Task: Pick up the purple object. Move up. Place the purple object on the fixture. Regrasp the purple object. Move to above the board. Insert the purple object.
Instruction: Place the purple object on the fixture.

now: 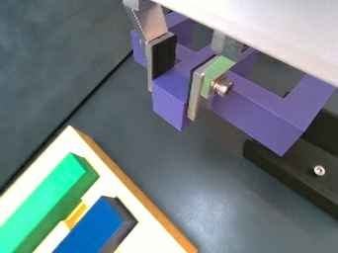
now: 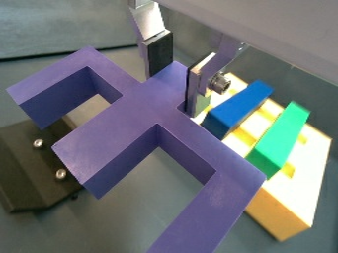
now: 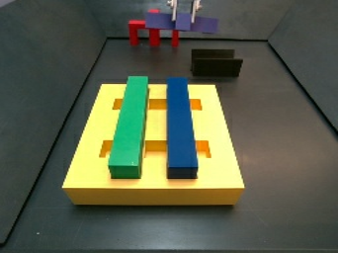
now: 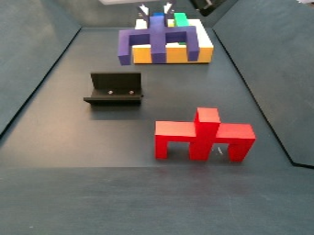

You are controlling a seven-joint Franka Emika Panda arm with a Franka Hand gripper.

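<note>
A dark grey floor (image 4: 50, 138) walled by low dark panels carries everything here. The hand (image 4: 157, 12) hangs above it, near the board (image 3: 93, 158), with its two silver fingers (image 1: 199, 91) closed onto the single upper prong of the purple object (image 4: 160, 39). That piece is lifted clear of the floor, its other prongs down and the hand at the top of it, as a side view shows; the dark pads press on the prong's faces in both wrist views.

The grip takes only one narrow prong, so in my judgement the wide crossbar could swing or slip between the pads during travel to the fixture (image 4: 114, 88). A tilted piece could then catch on the fixture's raised walls instead of seating, or drop. The red pronged piece (image 4: 203, 136) stands on the floor well apart from the fixture and looks out of the path.

Counted: one purple object, one red pronged piece, one fixture, one board, one green bar (image 3: 129, 119) and one blue bar (image 3: 180, 124) lying side by side on the board, and one hand.
</note>
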